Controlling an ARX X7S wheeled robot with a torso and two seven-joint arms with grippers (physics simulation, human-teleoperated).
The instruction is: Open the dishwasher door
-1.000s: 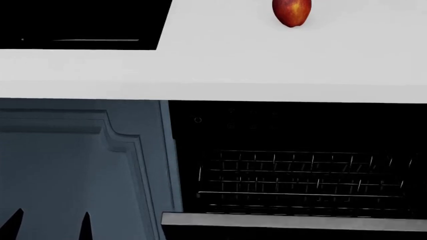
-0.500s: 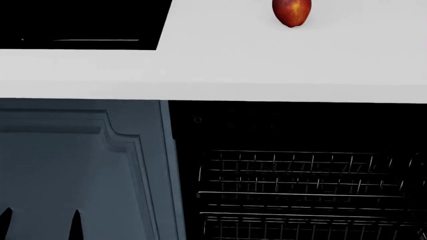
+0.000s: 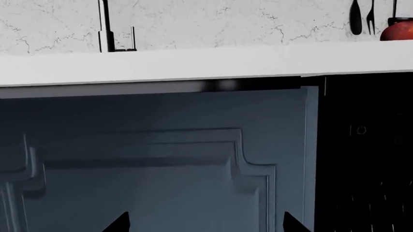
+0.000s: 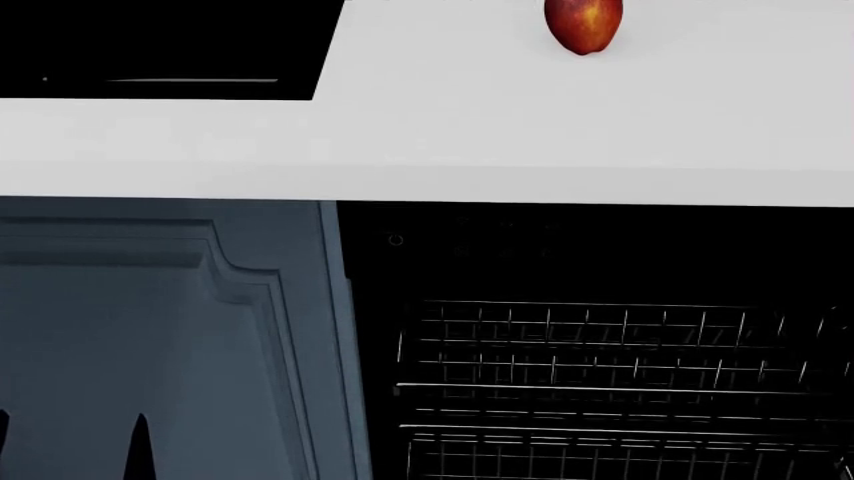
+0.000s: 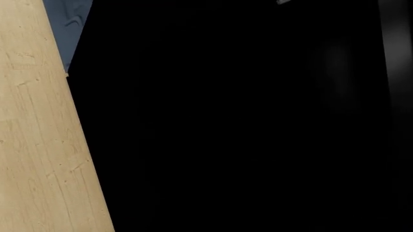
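Note:
The dishwasher stands open in the head view: its dark cavity (image 4: 601, 260) shows wire racks (image 4: 601, 380), and the door itself is below the picture's edge. In the right wrist view a wide glossy black panel (image 5: 245, 125), which looks like the dishwasher door, fills most of the picture. No right fingers can be made out against it. My left gripper (image 4: 67, 452) is open and empty at the bottom left of the head view. In the left wrist view my left gripper (image 3: 205, 223) faces the blue-grey cabinet door (image 3: 148, 159), left of the dishwasher.
A white counter (image 4: 534, 130) runs above, with a red apple (image 4: 583, 24) and a black sink. The blue-grey cabinet door (image 4: 134, 340) is left of the cavity. A black tap (image 3: 103, 26) and hanging utensils (image 3: 361, 17) are on the wall. Wooden floor (image 5: 38, 145) shows beside the panel.
The door's silver top edge, at the bottom of the head view a second ago, has dropped out of sight and more of the lower rack shows. My left fingertips have moved left and slightly up.

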